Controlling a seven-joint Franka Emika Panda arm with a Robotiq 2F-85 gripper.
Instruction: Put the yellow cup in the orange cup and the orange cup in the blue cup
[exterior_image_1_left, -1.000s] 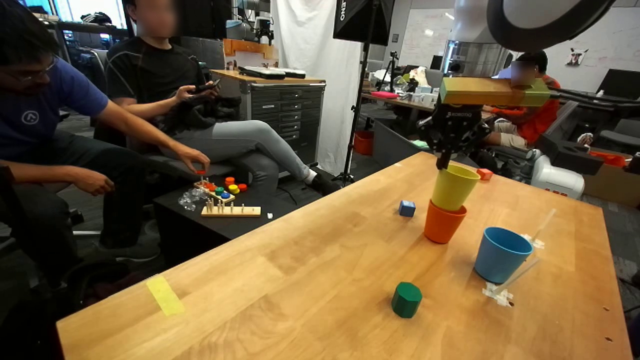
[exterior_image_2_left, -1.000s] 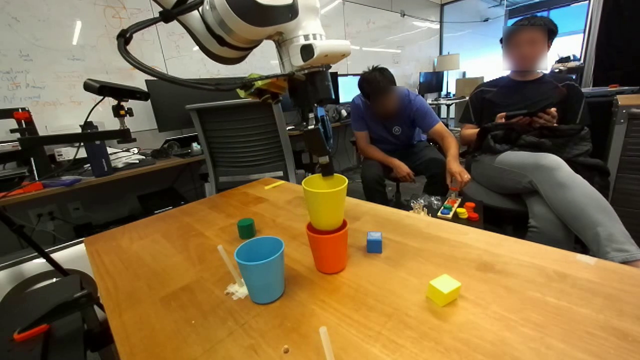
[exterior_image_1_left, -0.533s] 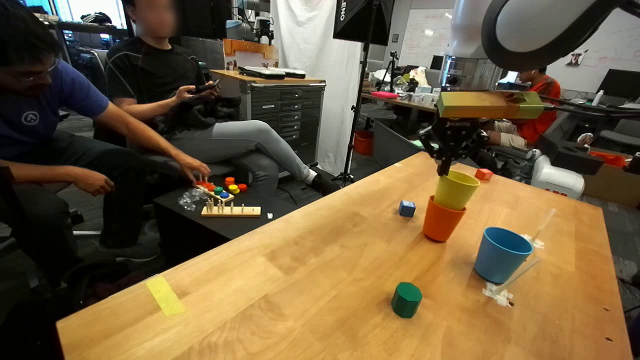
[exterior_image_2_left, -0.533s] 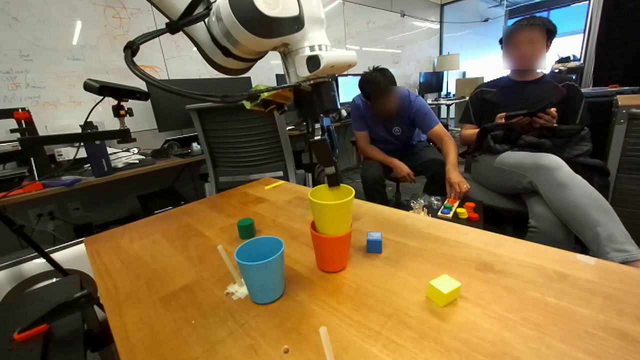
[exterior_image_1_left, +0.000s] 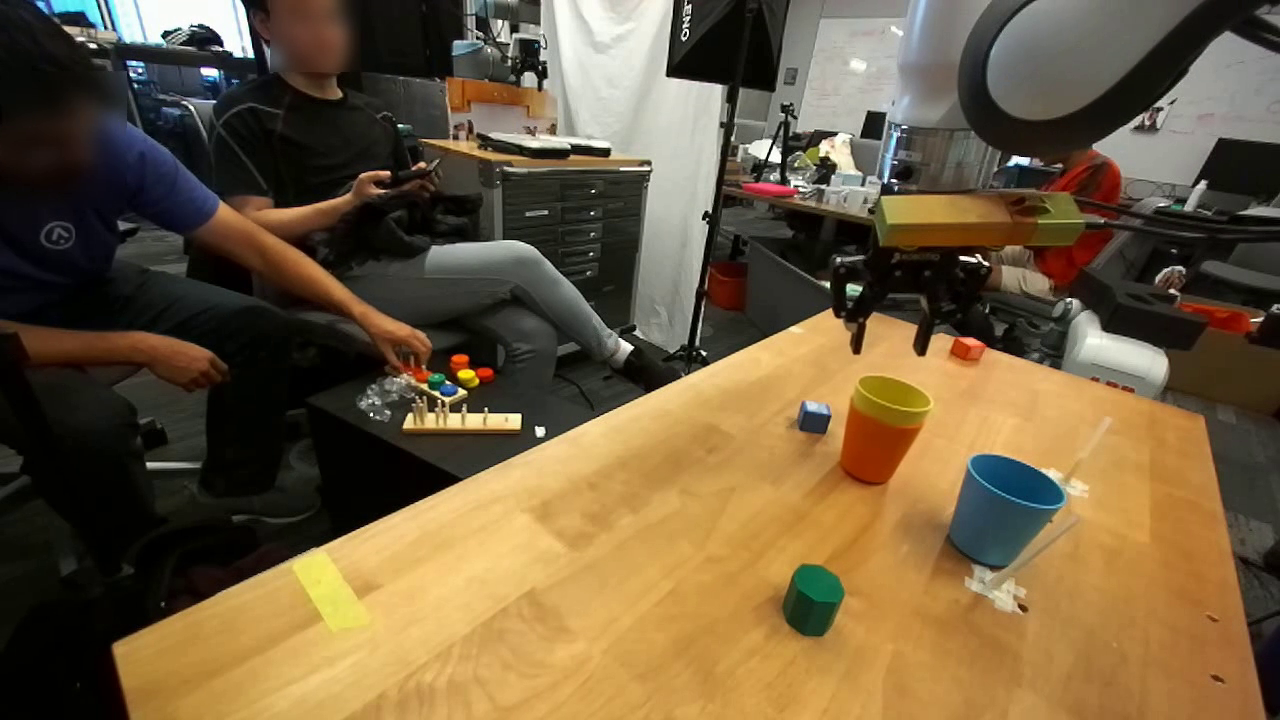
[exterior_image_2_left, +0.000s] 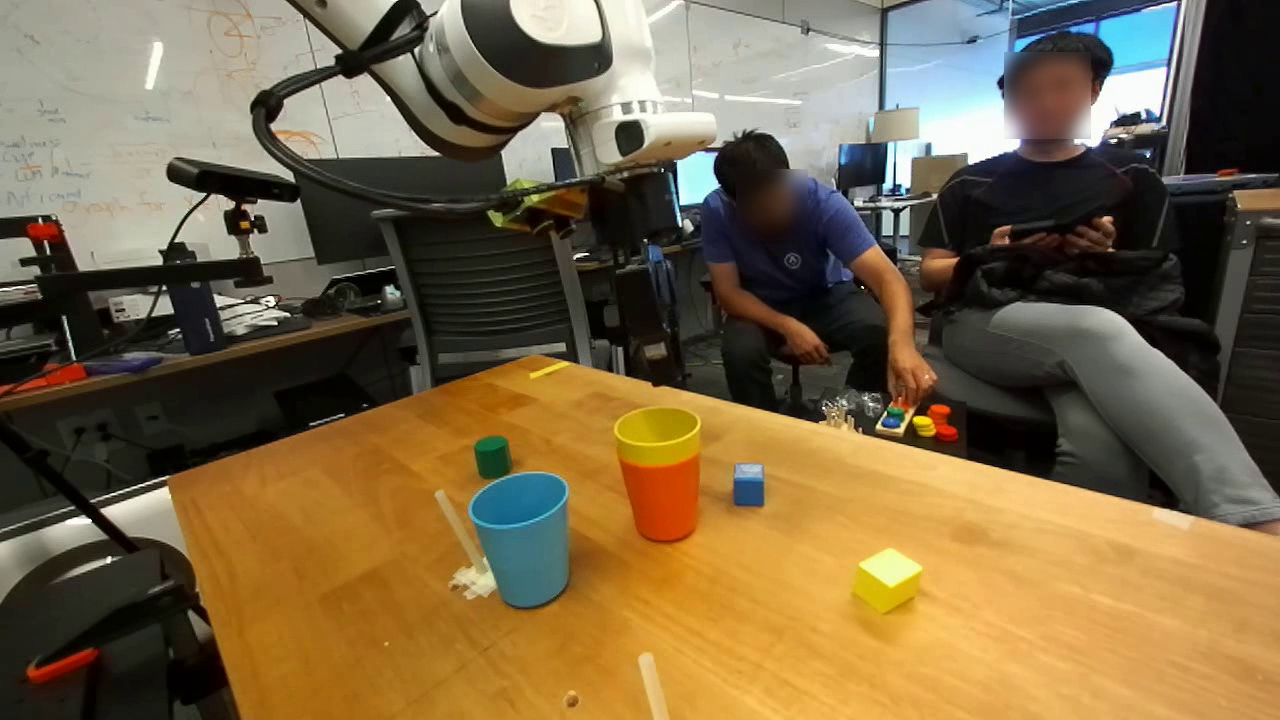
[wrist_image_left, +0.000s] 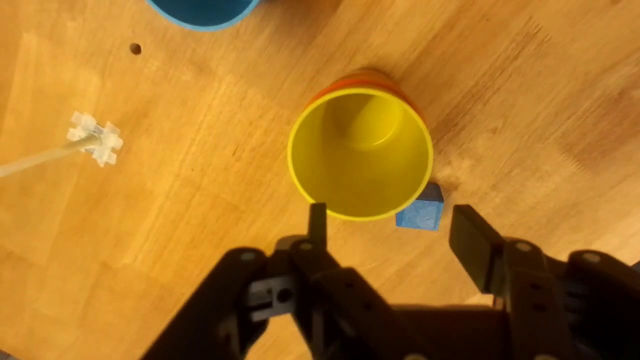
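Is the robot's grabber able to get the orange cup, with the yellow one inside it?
Probably yes: the open gripper is higher up, and the orange cup looks free around its sides, with the blue block standing apart. The gripper may need to reach down past the yellow cup poking out.

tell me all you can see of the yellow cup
The yellow cup looks like smooth plastic with a round, open rim. It sits upright, nested in the orange cup, so only a band of its outer wall shows below the rim. The wrist view shows its inner wall and round floor. Only the orange cup appears to touch it; the open pincer hangs above, apart.
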